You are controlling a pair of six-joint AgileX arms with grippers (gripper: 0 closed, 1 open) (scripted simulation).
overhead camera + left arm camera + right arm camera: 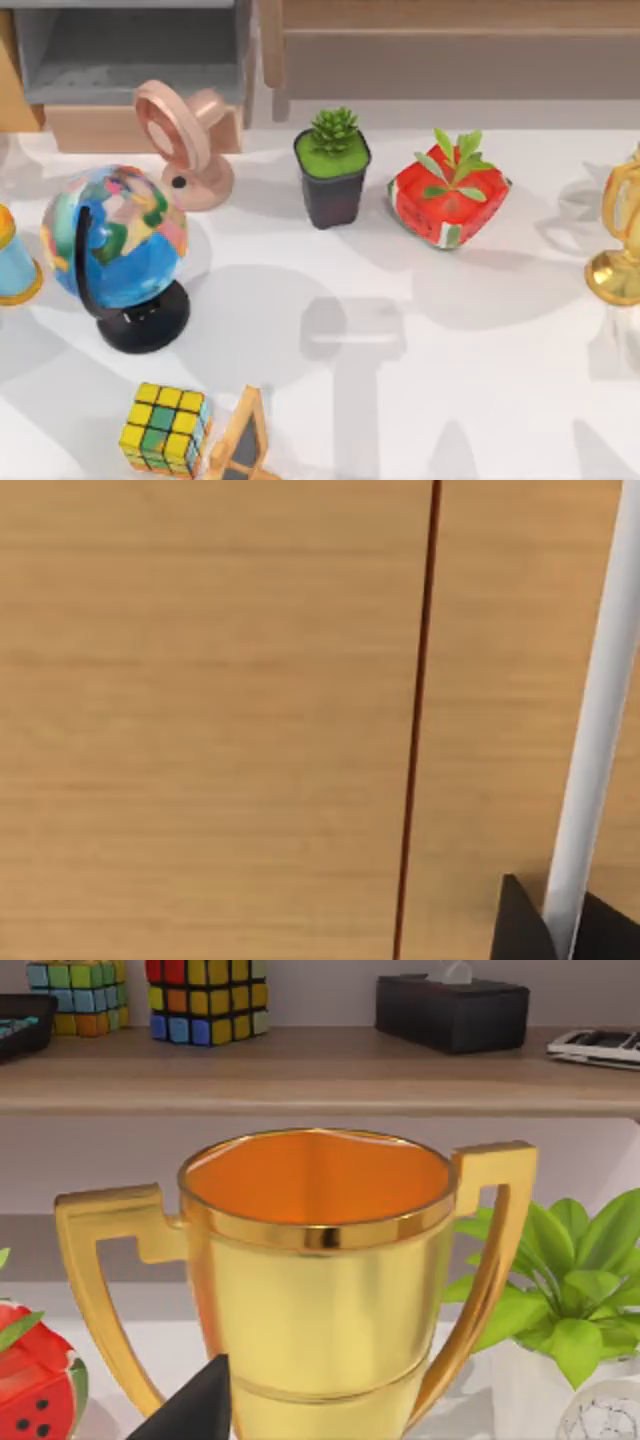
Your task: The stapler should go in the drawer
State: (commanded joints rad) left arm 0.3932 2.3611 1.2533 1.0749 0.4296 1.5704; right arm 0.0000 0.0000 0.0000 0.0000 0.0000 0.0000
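The drawer stands pulled open at the table's back left, with its grey floor bare and its tan front facing the table. In the left wrist view a slim white bar, a handle, runs up from between two dark fingertips. My left gripper is shut on it, close against a tan wooden panel with a dark seam. A dark corner of my right gripper shows just in front of the gold trophy at the table's right edge.
A pink fan stands right before the drawer front, with a globe nearer. A succulent pot and a watermelon planter sit mid-table. A puzzle cube and a small chalkboard lie at the front left. The long shelf unit runs along the back.
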